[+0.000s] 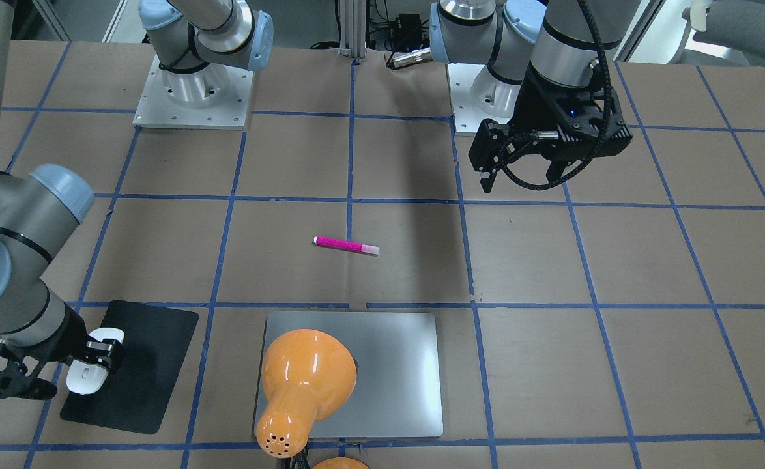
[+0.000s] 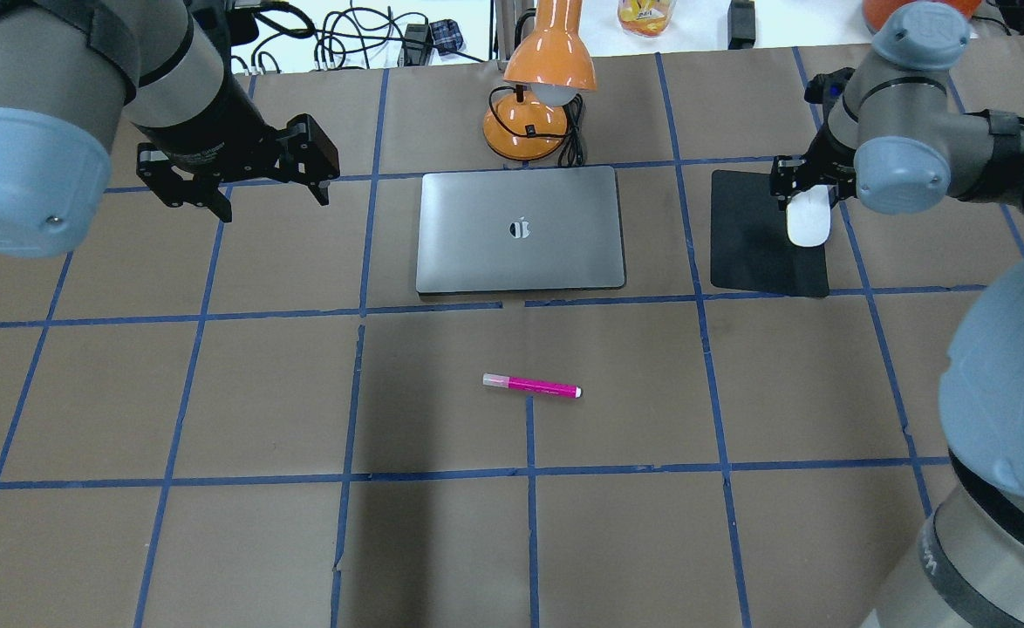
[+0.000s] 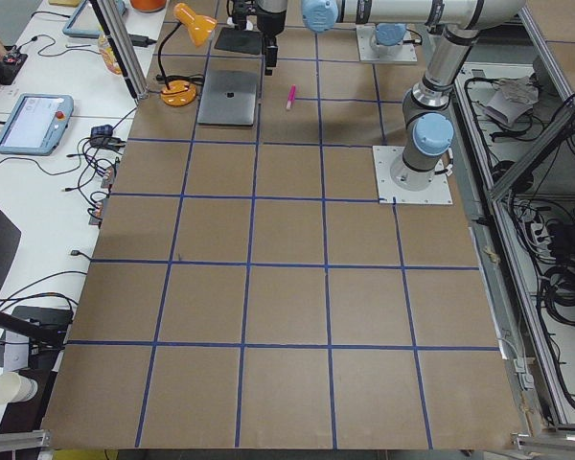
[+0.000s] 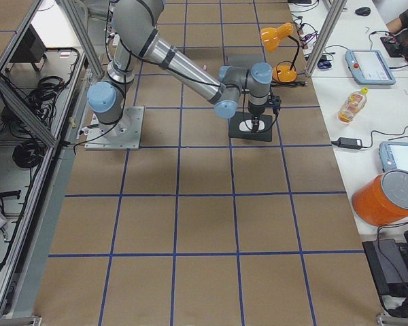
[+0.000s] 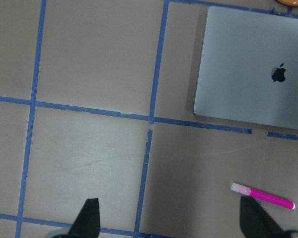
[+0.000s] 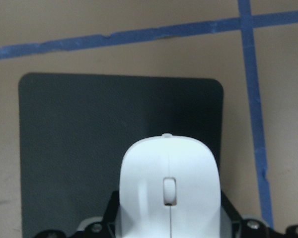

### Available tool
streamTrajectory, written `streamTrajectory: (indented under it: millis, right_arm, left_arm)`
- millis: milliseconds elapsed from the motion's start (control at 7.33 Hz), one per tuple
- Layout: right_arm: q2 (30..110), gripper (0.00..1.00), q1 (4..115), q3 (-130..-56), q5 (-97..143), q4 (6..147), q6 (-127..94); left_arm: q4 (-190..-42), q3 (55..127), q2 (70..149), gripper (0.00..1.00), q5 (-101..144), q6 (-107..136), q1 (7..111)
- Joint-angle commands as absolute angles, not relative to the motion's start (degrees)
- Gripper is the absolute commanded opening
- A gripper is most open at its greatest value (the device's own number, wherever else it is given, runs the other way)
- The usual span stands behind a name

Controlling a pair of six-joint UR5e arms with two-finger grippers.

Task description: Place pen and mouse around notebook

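The white mouse sits between the fingers of my right gripper, which is shut on it just over the black mat; I cannot tell whether it touches the mat. In the overhead view the mouse is at the mat's right side, right of the silver notebook. The pink pen lies flat on the table, nearer the robot than the notebook. My left gripper hangs open and empty above the table, left of the notebook. In its wrist view the pen lies near the right fingertip.
An orange desk lamp stands behind the notebook, its head leaning over the notebook's far edge. The black mat lies right of the notebook. Blue tape lines grid the brown table. Cables and gear lie beyond the far edge.
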State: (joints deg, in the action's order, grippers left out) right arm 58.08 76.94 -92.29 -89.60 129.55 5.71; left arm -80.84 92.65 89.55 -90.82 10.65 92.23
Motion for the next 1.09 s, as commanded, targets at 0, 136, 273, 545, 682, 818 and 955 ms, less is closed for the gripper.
streamTrajectory:
  millis: [0,136,273,545,682,818,955]
  right_arm:
    - [55.0,0.46,79.3,-89.3,-88.0,129.6,1.7]
    - [54.8,0.47,79.6,-89.3,-87.7,129.5,1.6]
    - [54.8,0.5,79.6,-89.7,-87.1,129.5,1.6]
    - [55.2,1.0,79.5,-90.0,-88.0,129.1,1.8]
    - [55.5,1.0,79.5,-89.1,-88.0,125.5,1.8]
    - [58.1,1.0,79.5,-88.3,-88.0,122.5,2.0]
    - [63.2,1.0,79.5,-87.0,-87.9,114.6,1.9]
  left_arm:
    - [-81.4,91.8,90.1,1.0,-91.0,10.6,92.2]
    - [-81.4,92.1,89.7,1.0,-91.0,10.5,92.2]
    - [-81.4,92.1,89.8,1.0,-91.1,10.5,92.2]
    - [-81.4,92.3,89.5,1.0,-91.1,10.7,92.2]
    - [-81.4,92.4,89.4,1.0,-91.1,10.6,92.2]
    - [-81.4,92.3,89.4,1.0,-91.1,10.6,92.2]
    - [-81.4,92.3,89.4,1.0,-91.1,10.5,92.1]
